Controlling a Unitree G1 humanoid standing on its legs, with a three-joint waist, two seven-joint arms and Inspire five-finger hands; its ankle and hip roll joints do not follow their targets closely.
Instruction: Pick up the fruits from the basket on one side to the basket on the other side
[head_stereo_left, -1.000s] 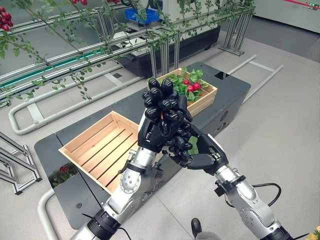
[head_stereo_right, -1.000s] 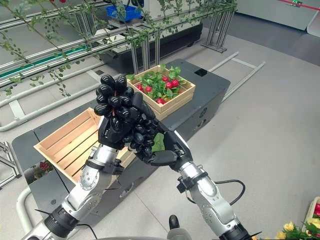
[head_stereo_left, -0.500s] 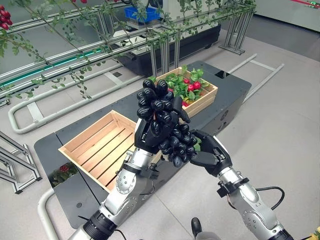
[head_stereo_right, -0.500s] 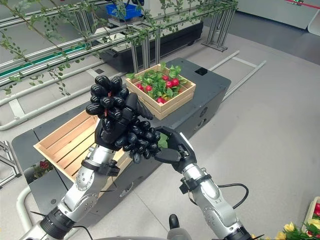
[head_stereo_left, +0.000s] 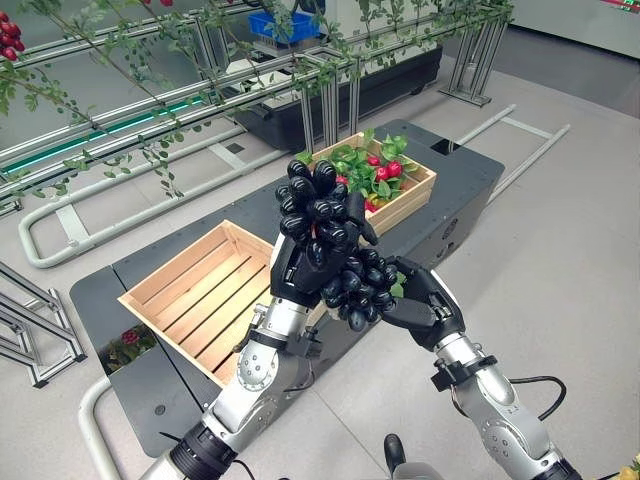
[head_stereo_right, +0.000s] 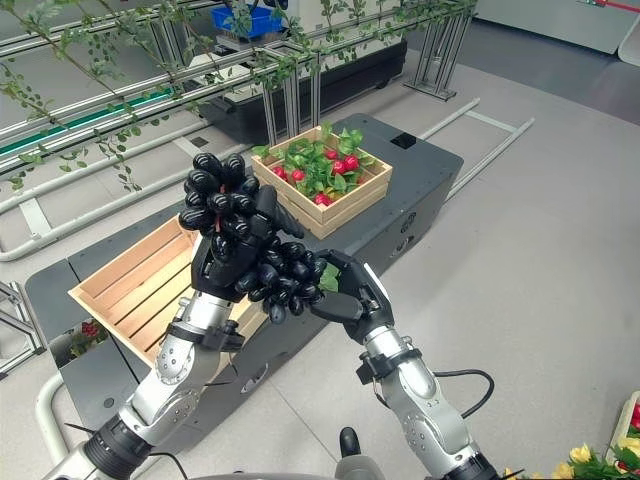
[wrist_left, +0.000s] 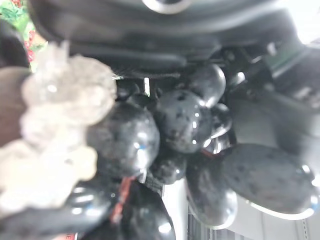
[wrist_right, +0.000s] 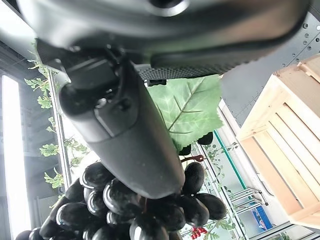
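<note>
Both robot hands (head_stereo_left: 300, 275) (head_stereo_left: 425, 310) clasp the black grapes (head_stereo_left: 330, 235) aloft.

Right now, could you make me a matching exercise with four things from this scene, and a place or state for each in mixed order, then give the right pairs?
Things:
1. bunch of black grapes
2. near wooden crate
3. far wooden crate
4. green leaf

Places or states:
A. holds red fruits and green leaves
B. held up between the left hand and the right hand
C. only bare slats show inside
D. attached to the bunch, close against the right hand

Pairs: 1-B, 2-C, 3-A, 4-D
</note>
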